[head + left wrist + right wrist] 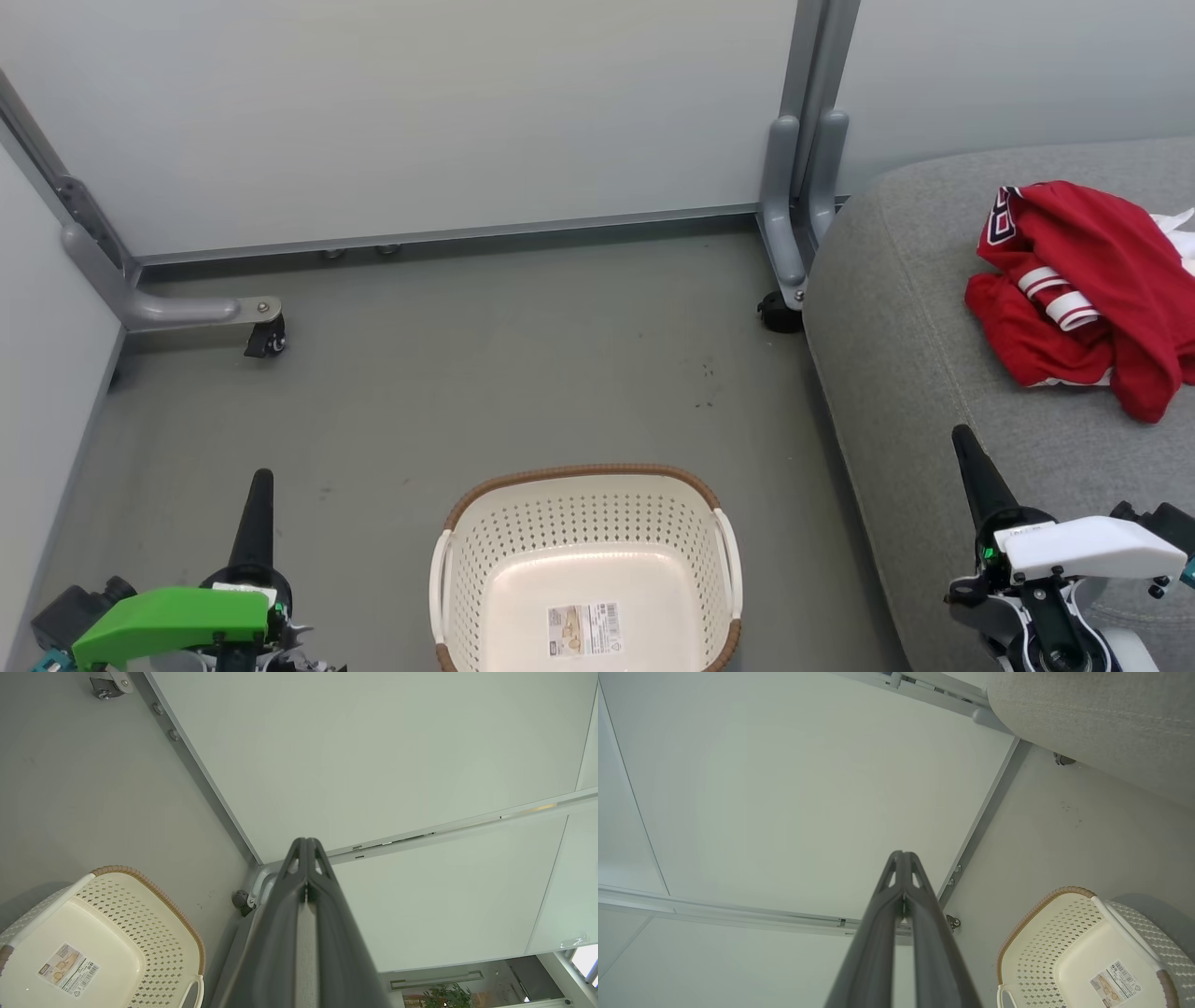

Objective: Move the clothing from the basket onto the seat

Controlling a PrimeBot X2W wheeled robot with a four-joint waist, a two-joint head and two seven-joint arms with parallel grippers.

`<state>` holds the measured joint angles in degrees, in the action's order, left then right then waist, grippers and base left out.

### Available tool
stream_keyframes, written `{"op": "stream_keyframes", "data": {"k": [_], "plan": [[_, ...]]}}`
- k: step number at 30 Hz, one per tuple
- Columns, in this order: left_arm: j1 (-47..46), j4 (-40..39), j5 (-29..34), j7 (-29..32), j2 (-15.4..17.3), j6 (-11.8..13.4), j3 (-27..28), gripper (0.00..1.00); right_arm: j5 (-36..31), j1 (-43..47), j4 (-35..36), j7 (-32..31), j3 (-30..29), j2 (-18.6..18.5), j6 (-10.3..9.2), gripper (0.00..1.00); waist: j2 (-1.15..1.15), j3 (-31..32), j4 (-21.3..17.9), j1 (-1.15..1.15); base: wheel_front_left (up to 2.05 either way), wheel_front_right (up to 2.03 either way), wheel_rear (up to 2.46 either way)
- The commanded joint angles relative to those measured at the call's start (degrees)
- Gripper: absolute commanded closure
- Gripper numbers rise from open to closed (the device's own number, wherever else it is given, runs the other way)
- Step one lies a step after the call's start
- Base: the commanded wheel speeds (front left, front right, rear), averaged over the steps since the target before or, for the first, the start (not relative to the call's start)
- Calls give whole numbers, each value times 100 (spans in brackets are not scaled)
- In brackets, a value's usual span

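Observation:
The red clothing with white stripe trim lies bunched on the grey seat at the right. On the floor at bottom centre stands the cream basket with a brown rim, and inside it I see just a label sticker. The same basket appears in the left wrist view and again as the basket in the right wrist view. My left gripper is shut at the lower left, left of the basket. At the lower right my right gripper is shut over the seat's front. In the wrist views the left gripper and right gripper hold nothing.
Pale partition panels on grey legs with castors close off the back and left. A second leg and castor stand beside the seat's corner. Grey floor lies between the panels, the basket and the seat.

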<state>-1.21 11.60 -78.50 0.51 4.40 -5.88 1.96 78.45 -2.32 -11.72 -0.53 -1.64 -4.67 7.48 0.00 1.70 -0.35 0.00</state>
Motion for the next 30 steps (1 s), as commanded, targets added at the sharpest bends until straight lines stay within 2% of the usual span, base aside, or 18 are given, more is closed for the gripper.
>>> {"op": "stream_keyframes", "data": {"k": [1,30], "plan": [[-168,8,-145,43,32,-35,47,100,146,-109,-1,-49,-42,-14,3,100,0,-8,2,0,0,0,0],[-483,216,-1357,396,-1,-158,243,100,1345,-376,-195,-408,-273,37,2,100,0,-155,29,0,0,0,0]]}}
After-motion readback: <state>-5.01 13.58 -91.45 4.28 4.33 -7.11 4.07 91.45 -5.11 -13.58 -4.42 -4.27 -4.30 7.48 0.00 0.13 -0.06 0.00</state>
